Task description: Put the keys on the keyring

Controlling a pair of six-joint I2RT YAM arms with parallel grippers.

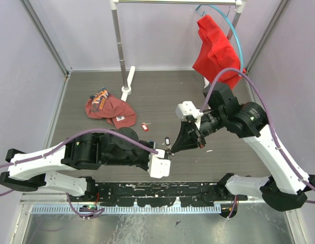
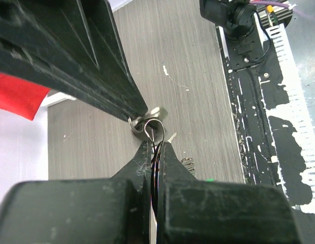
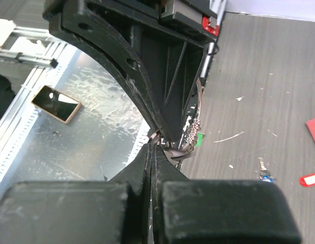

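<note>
My left gripper is shut on the keyring, a thin silver wire loop standing up from its tips. My right gripper is shut on a silver key pressed against that loop. The two grippers meet tip to tip at the table's front middle, left gripper and right gripper. A ball chain with a green tag hangs under the left fingers. A black-tagged key and a red-tagged key lie loose on the table. A blue-tagged key lies near the red-tagged one.
A red cloth with a cap lies at the back left. A red garment hangs on a blue hoop hanger from the rack, whose pole stands at the back. A small dark phone-like slab lies on the metal sheet beyond the table's front edge.
</note>
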